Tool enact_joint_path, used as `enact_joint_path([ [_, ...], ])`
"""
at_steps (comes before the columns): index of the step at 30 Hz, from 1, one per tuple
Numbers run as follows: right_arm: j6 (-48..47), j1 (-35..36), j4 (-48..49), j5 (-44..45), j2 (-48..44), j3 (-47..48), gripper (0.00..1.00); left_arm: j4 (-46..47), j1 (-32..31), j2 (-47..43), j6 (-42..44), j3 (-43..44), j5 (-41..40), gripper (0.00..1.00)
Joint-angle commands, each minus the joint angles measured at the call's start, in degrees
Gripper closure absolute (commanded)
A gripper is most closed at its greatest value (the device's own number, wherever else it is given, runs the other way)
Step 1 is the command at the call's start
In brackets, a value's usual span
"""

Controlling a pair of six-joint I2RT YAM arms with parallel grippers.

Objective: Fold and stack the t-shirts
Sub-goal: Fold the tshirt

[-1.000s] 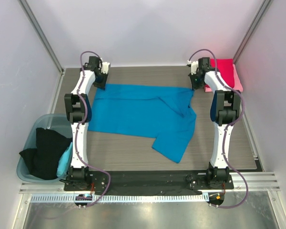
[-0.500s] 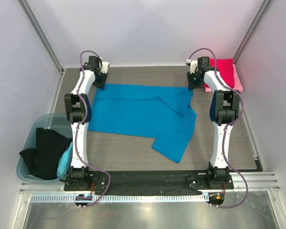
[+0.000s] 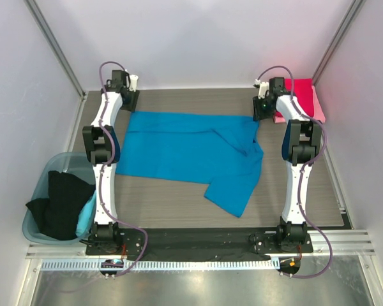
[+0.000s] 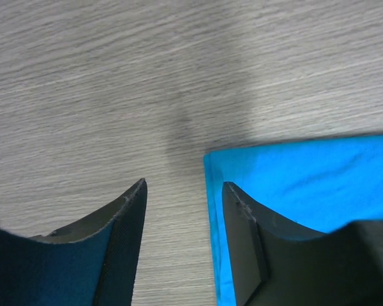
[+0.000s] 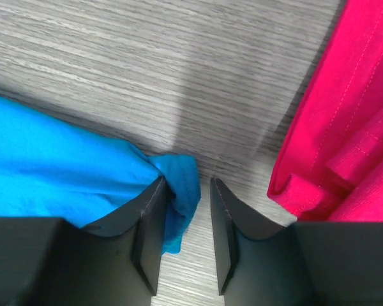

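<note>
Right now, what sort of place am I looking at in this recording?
Most likely a lab robot test cell, not a home: plain white panel walls on metal frame posts enclose a wood-grain table, with the left arm and right arm bolted to a base plate at its near edge.

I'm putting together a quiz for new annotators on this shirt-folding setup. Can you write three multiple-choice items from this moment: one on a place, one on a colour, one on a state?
1. Where does the crimson t-shirt lie? A) far right corner of the table B) near edge C) middle
2. What colour is the shirt draped over the teal tub rim? A) pink B) black C) crimson
3. How is the left claw? A) shut on cloth B) out of view C) open over bare wood beside the blue t-shirt corner
Answers: 1 A, it lies beside the right claw; 2 B, the black t-shirt hangs over the tub's edge; 3 C, wood grain shows between its spread fingers.
</note>
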Motion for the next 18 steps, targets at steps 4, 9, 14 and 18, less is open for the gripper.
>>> enact_joint_path([
  [4, 0.9, -0.2, -0.1, -3.5, 1.7, 1.1, 0.75, 3.2, 0.1, 0.6, -2.6, 3.8, 1.0, 0.45],
  [9, -0.2, 0.0, -0.5, -3.8, 0.8, -0.5, 0.84, 4.4, 1.7, 3.0, -4.3, 6.3, 1.3, 0.47],
  [14, -0.9, 0.2, -0.7, -2.8, 0.2, -0.8, 0.84, 2.7, 1.6, 3.6, -5.2, 6.3, 3.7, 0.55],
  [18, -1.1, 0.3, -0.7, -2.3, -0.2, -0.9, 0.85, 2.1, 1.7, 3.4, -5.2, 6.0, 5.3, 0.58],
])
